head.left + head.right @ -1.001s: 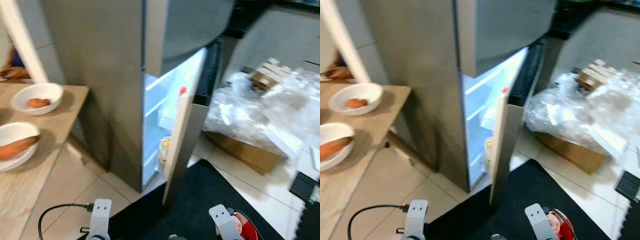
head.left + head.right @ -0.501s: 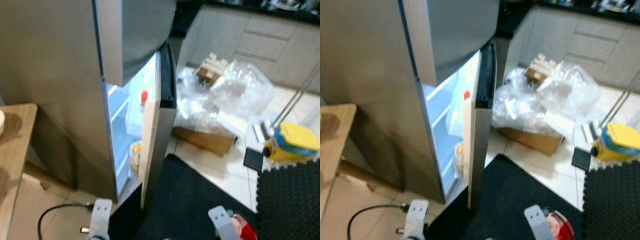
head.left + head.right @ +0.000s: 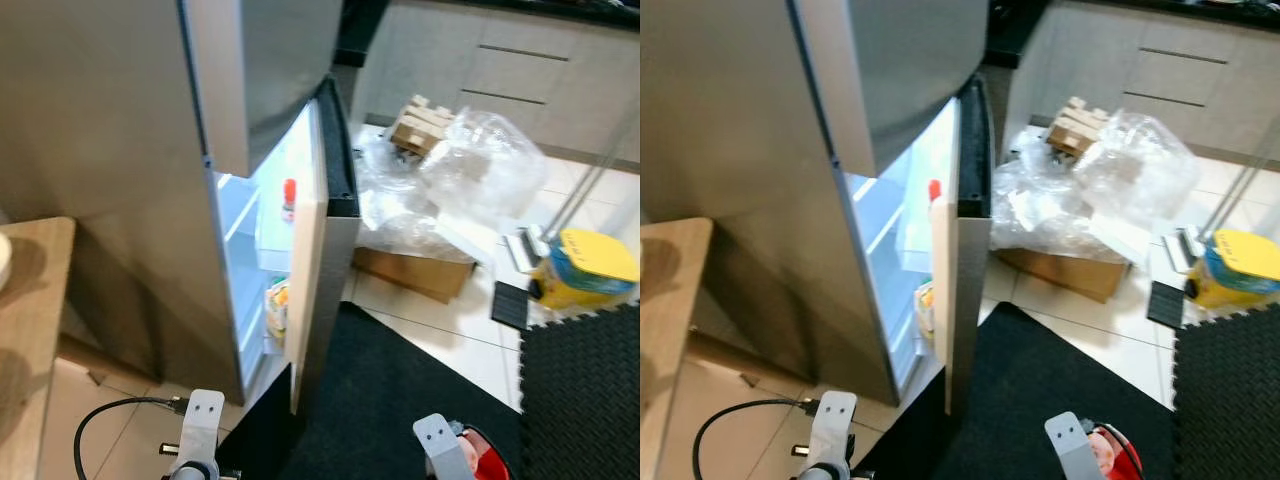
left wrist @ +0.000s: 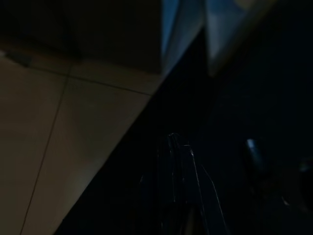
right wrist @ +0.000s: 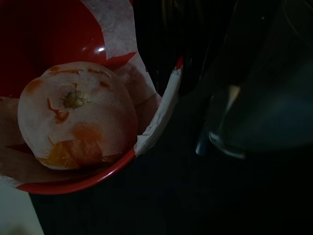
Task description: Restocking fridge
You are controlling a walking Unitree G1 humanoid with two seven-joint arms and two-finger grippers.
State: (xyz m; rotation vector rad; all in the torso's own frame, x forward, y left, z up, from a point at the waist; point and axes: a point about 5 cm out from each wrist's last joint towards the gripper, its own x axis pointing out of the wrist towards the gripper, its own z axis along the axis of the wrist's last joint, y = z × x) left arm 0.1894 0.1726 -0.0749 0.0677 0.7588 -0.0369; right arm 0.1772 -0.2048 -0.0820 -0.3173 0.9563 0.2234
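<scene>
Kitchen, pale tiled floor (image 3: 440, 325). Black mat (image 3: 400, 400) in foreground, dark foam tile (image 3: 585, 400) at right. Grey cabinets (image 3: 520, 70) at back. Wooden counter (image 3: 30, 320) at left. Clear plastic wrap (image 3: 470, 170) heaped over cardboard box (image 3: 415, 272).

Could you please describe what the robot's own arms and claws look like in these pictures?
At the bottom of the eye views, each arm ends in a pale silver-grey bracket with small dark round holes: the left arm and the right arm. A black cable loops across the floor to a plug at the left arm. In the dim wrist views, the fingers look long, narrow and black.
</scene>
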